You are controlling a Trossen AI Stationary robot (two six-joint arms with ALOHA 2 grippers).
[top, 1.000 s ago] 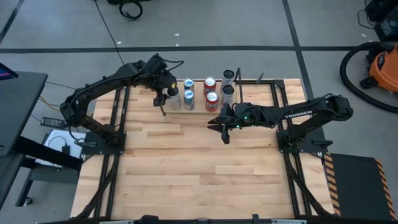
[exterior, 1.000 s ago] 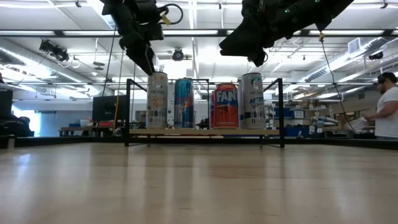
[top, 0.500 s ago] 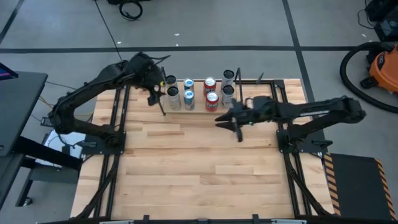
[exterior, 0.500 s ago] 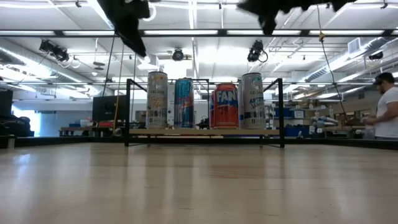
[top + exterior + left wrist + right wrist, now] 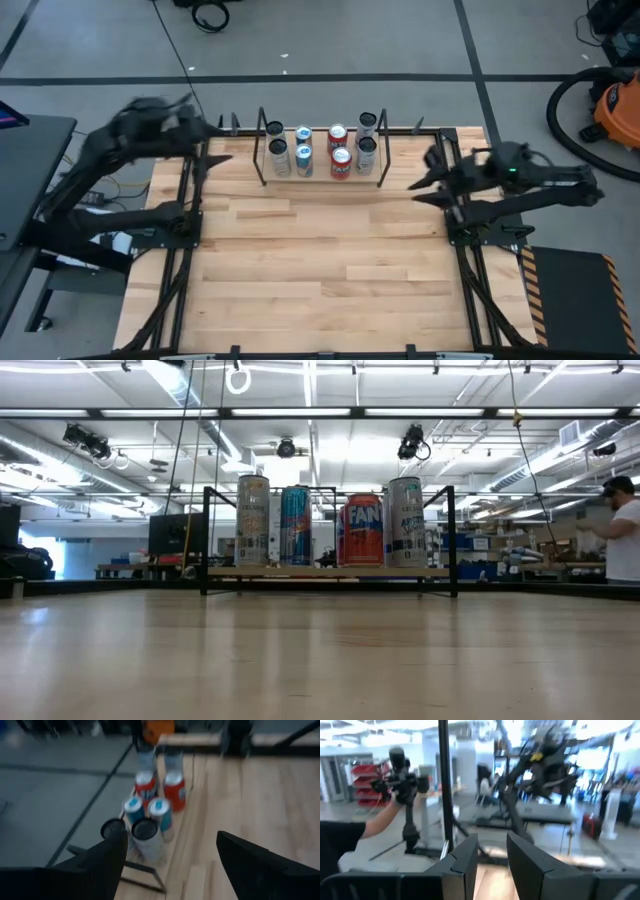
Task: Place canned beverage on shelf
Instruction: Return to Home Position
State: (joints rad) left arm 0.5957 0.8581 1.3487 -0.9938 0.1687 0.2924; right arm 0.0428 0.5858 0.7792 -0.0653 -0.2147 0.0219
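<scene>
Left claw (image 5: 170,839) gapes wide; right claw (image 5: 492,841) stands ajar.

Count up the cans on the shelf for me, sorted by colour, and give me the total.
white-yellow cans: 2
blue cans: 2
red cans: 2
white-teal cans: 2
Total: 8 cans

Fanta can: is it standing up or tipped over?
Standing up. In the low view the Fanta can stands straight on the shelf.
</scene>
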